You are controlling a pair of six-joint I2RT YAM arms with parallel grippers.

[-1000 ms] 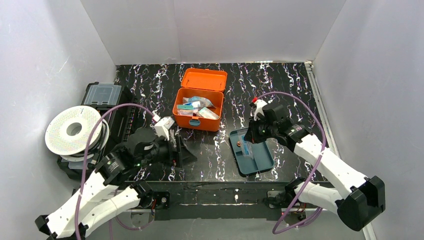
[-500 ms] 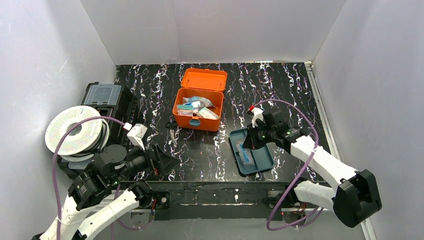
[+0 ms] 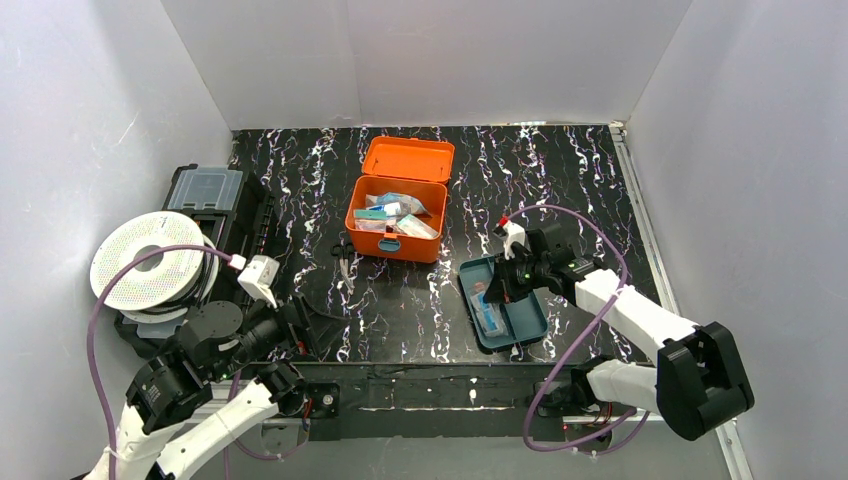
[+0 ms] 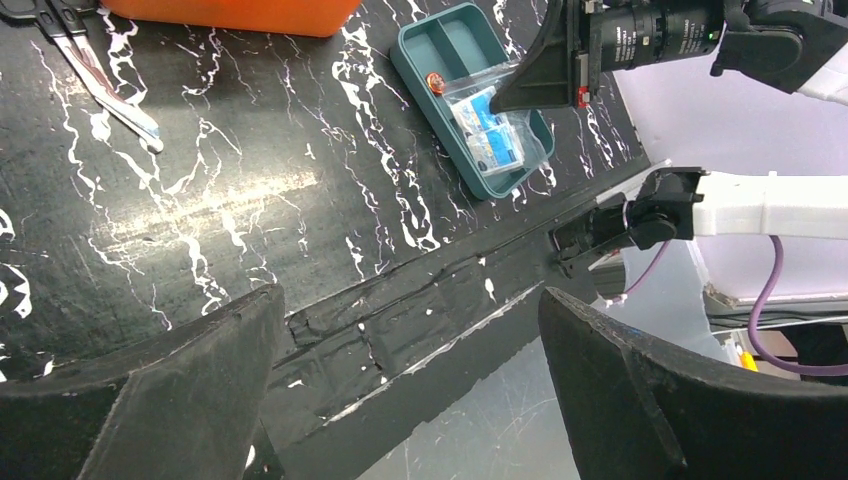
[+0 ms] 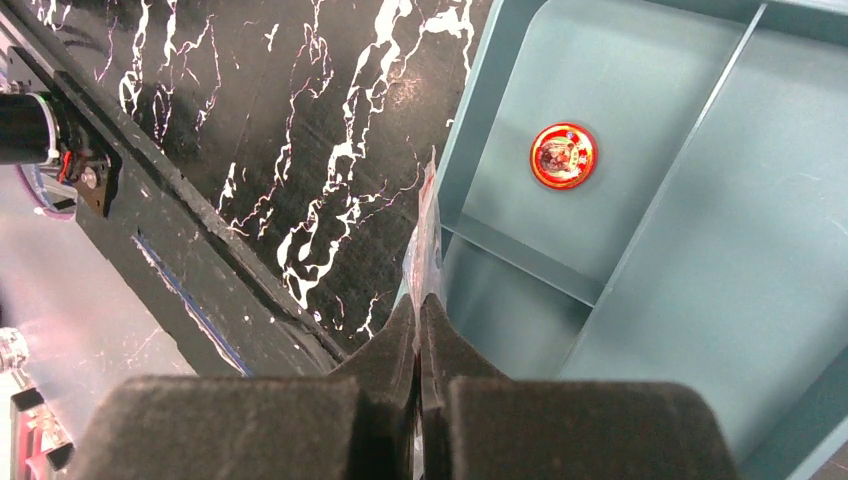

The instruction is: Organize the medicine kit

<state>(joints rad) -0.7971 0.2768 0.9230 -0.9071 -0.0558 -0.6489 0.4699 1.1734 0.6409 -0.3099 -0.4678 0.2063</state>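
- My left fingers (image 4: pixel 410 390) are spread wide apart with nothing between them. They hang over the near edge of the bench (image 4: pixel 200 200), left of centre.
- Top view: my left gripper (image 3: pixel 305 330) is raised over the near-left part of the bench, well apart from every item.
- My right fingers (image 5: pixel 420 315) are pressed together, clamped on the thin edge of a clear bag (image 5: pixel 427 225).
- My right gripper (image 3: pixel 507 283) is over the left side of the teal tray (image 3: pixel 530 320).
- Bag (image 4: pixel 492 140): blue and white packets inside. It hangs from my right fingers over the tray.
- Tray (image 4: pixel 450 45) sits right of centre, near the bench's near edge, turned at an angle. It has dividers (image 5: pixel 620 270).
- A small round red thing (image 5: pixel 563 155) lies flat in a tray compartment beside the bag, not touching it.
- Medicine kit (image 3: pixel 397 205): orange box, mid bench toward the far edge, lid open and tipped back. Mixed packets are inside and the teal latch is on the near wall.
- The kit is well apart from both my grippers.
- Scissors (image 3: pixel 343 257) lie flat on the bench just beside the kit's near-left corner. I can't tell if they touch it.
- Black case with clear lid (image 3: pixel 205 188) is at the left edge, toward the far corner.
- White spool (image 3: pixel 150 262) is at the left edge, nearer than the case, sitting on something black.
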